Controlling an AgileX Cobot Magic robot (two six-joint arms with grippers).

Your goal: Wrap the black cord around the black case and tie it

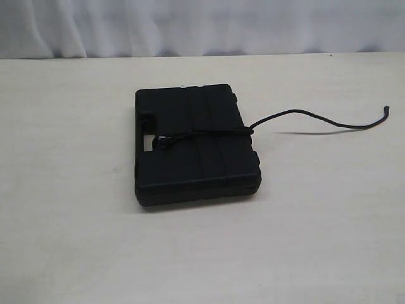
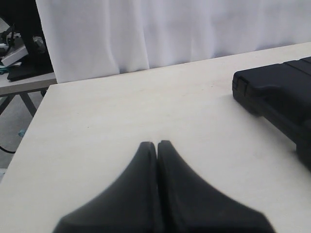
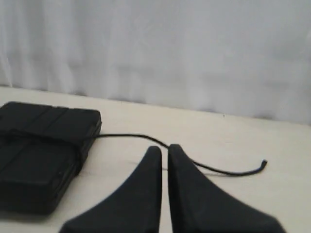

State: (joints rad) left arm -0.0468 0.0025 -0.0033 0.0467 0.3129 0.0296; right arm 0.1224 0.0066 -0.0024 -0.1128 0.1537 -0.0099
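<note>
The black case lies flat in the middle of the table. The black cord crosses its lid and ends in a knot by the handle opening; its free tail runs off to the right and lies on the table with its tip curled up. Neither gripper shows in the exterior view. My left gripper is shut and holds nothing, with a corner of the case off to one side. My right gripper is shut and holds nothing, above the table short of the cord's tail and apart from the case.
The pale table stretches on all sides of the case. A white curtain hangs behind its far edge. Beyond the table's side edge, the left wrist view shows another stand with dark equipment.
</note>
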